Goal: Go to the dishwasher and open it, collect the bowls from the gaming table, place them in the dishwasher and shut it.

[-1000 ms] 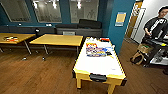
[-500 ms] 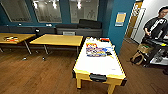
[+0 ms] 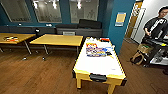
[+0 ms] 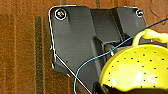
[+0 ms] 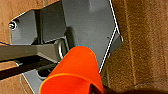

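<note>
Left wrist view shows a yellow perforated bowl (image 4: 138, 71) with a loop handle, light stiff plastic, best taken by its rim; it sits above my dark base, over wooden floor (image 4: 22, 50). An orange bowl (image 5: 75, 72), equally light and slick, sits likewise by the right arm. Whether either arm's jaws pinch them, I cannot tell.

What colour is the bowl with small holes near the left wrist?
Bright yellow bowl, clearest in the left wrist view.

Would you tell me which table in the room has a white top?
The long gaming table nearest the camera, carrying colourful boxes; the two tables left of it have yellow tops.
</note>
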Tool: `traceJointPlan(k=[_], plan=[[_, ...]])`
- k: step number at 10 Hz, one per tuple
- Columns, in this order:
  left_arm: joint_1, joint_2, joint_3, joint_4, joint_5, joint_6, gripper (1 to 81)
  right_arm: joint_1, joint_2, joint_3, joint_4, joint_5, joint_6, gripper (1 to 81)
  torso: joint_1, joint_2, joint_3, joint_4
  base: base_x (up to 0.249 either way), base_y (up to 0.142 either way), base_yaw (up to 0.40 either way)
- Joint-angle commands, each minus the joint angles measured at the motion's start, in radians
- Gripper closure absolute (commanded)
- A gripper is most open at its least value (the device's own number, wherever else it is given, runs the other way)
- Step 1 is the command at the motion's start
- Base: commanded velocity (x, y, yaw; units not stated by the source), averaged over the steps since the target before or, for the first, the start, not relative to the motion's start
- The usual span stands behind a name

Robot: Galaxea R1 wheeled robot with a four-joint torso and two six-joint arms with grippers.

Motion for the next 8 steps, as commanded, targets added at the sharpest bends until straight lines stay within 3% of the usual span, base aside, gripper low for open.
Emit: traceJointPlan(k=[1, 6, 8], plan=[[-0.025, -0.026, -0.001, 0.005, 0.038, 0.008, 81.1, 0.033, -0.006, -0.004, -0.013, -0.046, 0.000, 81.1, 0.000, 0.000, 0.000, 0.000, 0.000, 0.000, 0.000], [-0.023, -0.026, -0.001, 0.013, 0.024, 0.006, 81.1, 0.036, -0.006, -0.002, -0.013, -0.044, -0.001, 81.1, 0.000, 0.000, 0.000, 0.000, 0.000, 0.000, 0.000], [-0.025, -0.022, -0.001, 0.013, 0.026, 0.008, 81.1, 0.034, -0.006, -0.001, -0.013, -0.044, 0.000, 81.1, 0.000, 0.000, 0.000, 0.000, 0.000, 0.000, -0.301]])
